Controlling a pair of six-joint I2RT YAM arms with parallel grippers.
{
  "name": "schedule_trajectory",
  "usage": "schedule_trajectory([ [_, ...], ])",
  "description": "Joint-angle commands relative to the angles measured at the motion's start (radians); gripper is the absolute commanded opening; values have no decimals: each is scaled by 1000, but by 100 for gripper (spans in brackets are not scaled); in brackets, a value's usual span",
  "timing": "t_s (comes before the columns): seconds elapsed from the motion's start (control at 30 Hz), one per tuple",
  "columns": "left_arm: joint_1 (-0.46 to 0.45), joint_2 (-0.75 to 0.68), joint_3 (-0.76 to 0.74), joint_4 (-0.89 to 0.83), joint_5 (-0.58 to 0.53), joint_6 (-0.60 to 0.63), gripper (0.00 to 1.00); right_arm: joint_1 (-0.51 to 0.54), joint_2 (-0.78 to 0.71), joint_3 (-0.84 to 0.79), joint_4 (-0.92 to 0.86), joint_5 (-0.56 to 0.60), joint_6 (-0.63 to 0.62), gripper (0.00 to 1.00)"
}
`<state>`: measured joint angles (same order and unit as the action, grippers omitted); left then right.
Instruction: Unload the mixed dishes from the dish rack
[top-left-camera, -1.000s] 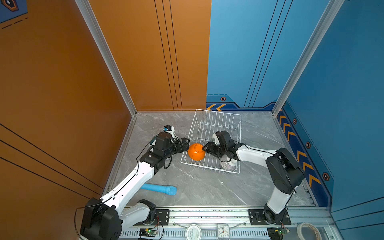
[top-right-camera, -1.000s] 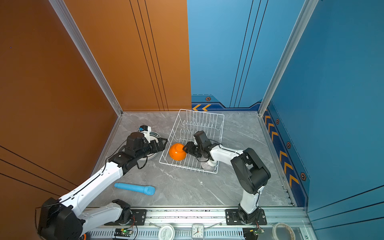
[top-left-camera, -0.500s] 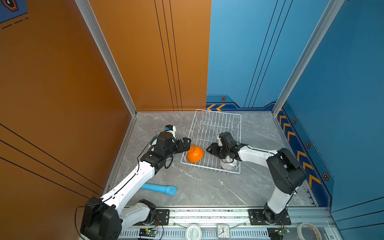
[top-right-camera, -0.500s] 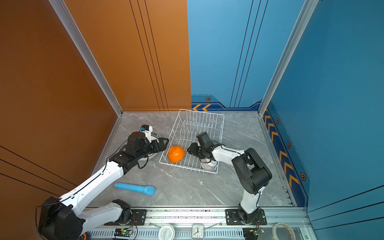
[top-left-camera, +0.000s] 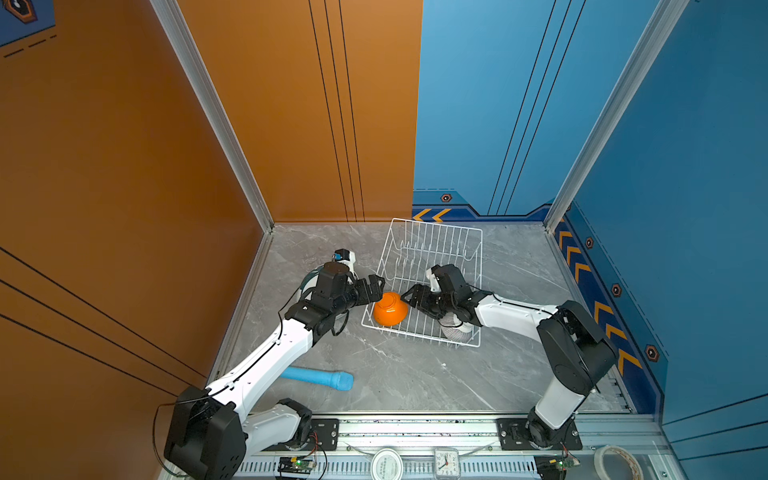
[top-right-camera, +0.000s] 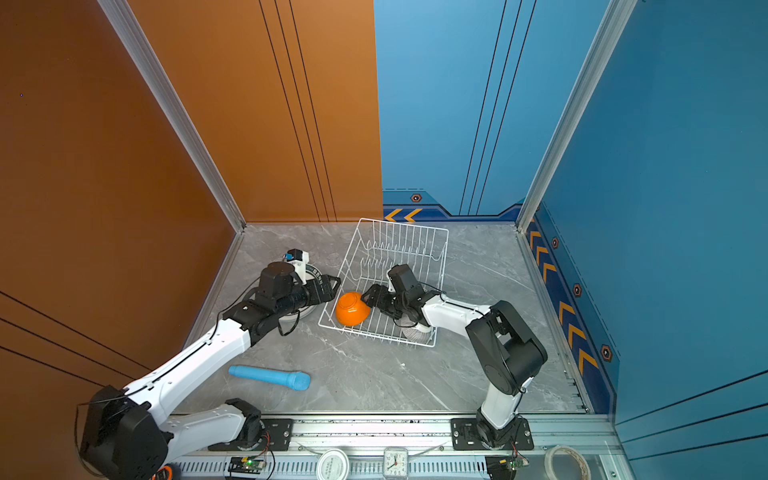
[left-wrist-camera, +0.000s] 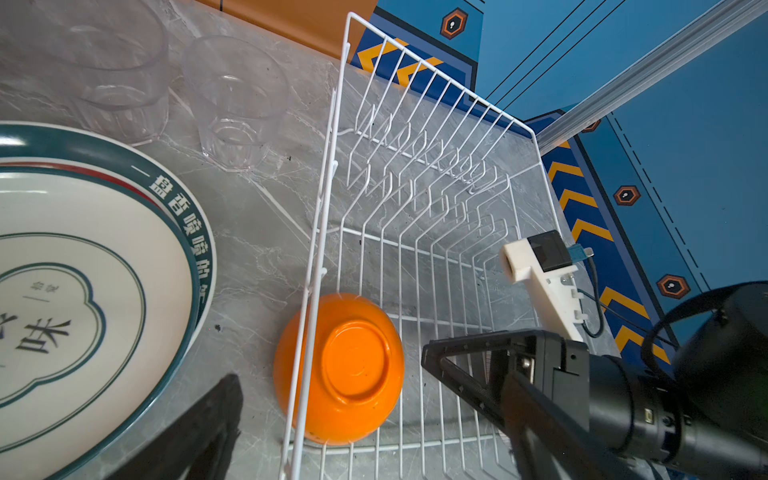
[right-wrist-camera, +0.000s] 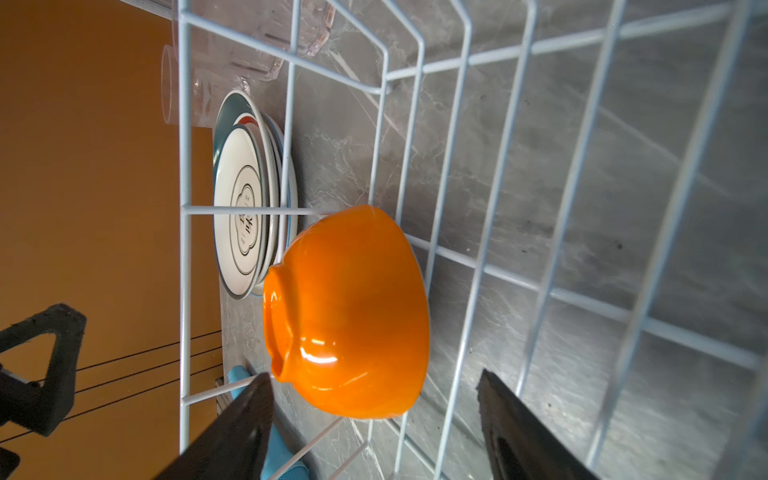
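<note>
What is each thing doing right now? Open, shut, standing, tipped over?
Rack, on the table, holding two bowls.
Orange bowl, bottom up, tilted, in the rack.
Striped bowl, in the rack, partly hidden.
Plates, stacked flat on the table.
Glasses, upright on the table.
Blue tube, lying on the table.
Left pincer, open.
Right pincer, open.
</note>
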<state>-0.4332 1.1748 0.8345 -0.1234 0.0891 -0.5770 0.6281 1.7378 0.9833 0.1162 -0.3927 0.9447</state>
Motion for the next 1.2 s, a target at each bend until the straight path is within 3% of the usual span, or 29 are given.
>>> schedule_trajectory([
  [0.0,-8,0,32,-7,24,8,98,5,35,11,23,-14,20,79],
  [0.2,-8,-10,25,-11,14,14,98,13,57,36,-44,16,-5,79],
  [0.43,-9,-7,25,-12,14,16,98,22,66,28,19,-17,20,77],
  [0.7,-8,-3,24,-15,13,17,98,28,88,28,46,-26,35,65],
  [0.93,-8,-4,25,-20,14,20,98,28,129,23,126,-53,61,66],
  [1.17,-9,-6,27,-27,13,23,98,33,158,19,203,-66,69,73],
])
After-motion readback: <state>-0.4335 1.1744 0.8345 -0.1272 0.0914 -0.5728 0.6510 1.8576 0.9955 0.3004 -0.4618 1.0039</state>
